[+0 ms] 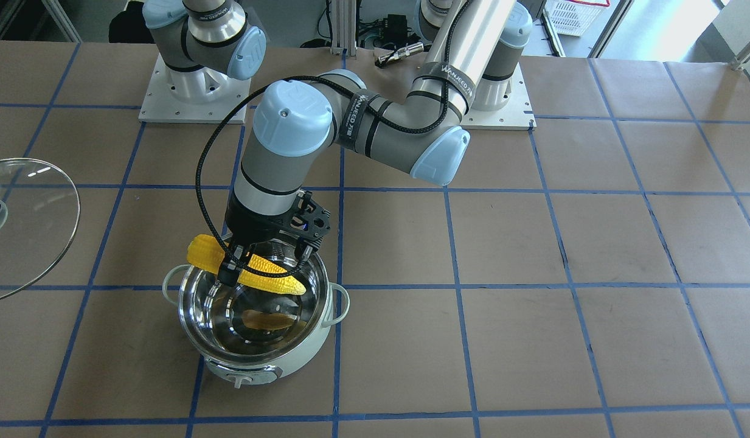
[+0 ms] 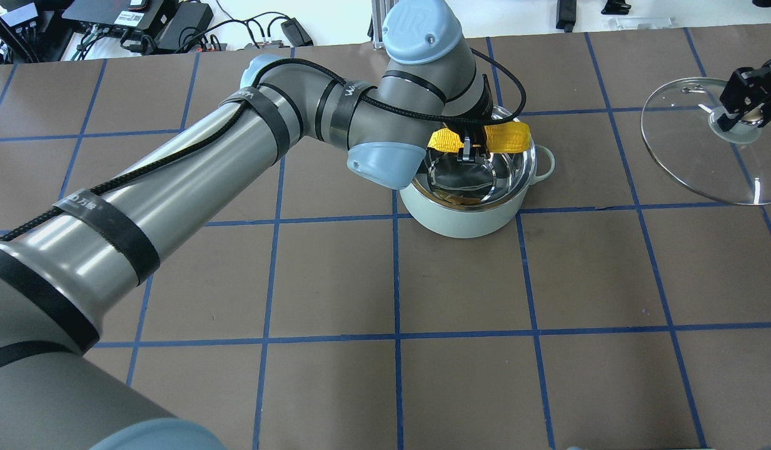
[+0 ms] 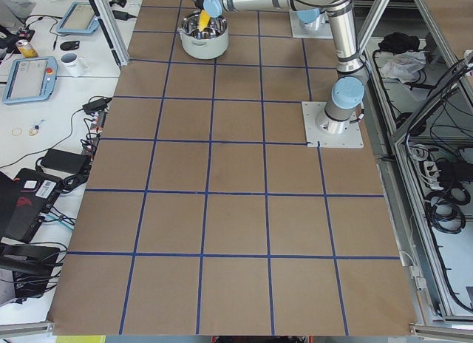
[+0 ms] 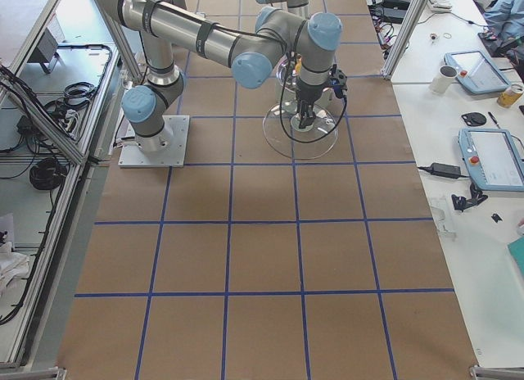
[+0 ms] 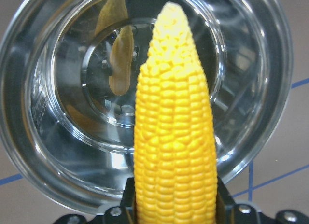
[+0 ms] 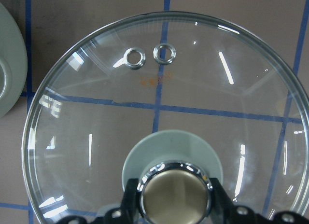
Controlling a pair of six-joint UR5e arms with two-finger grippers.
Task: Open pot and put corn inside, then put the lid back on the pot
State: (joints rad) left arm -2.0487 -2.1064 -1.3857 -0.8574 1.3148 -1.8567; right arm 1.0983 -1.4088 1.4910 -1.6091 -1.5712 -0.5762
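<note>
The pale mint-green pot (image 1: 311, 353) stands open on the table, its steel inside empty but for reflections; it also shows in the overhead view (image 2: 460, 222). My left gripper (image 1: 233, 269) is opening to let go of the yellow corn (image 1: 271, 280) just above the pot's rim. In the left wrist view the corn (image 5: 174, 137) points out over the pot's bowl (image 5: 63, 151). My right gripper (image 2: 738, 115) is shut on the knob of the clear glass lid (image 2: 691, 156), held level well to the pot's right. The right wrist view shows the lid (image 6: 159, 113) with its two vents.
Brown paper with a blue tape grid covers the table (image 2: 460, 281). The left arm's long forearm (image 2: 172, 181) stretches across the table's left half. Both arm bases (image 1: 195, 91) sit at the robot's edge. Side benches hold tablets and mugs (image 4: 446, 77).
</note>
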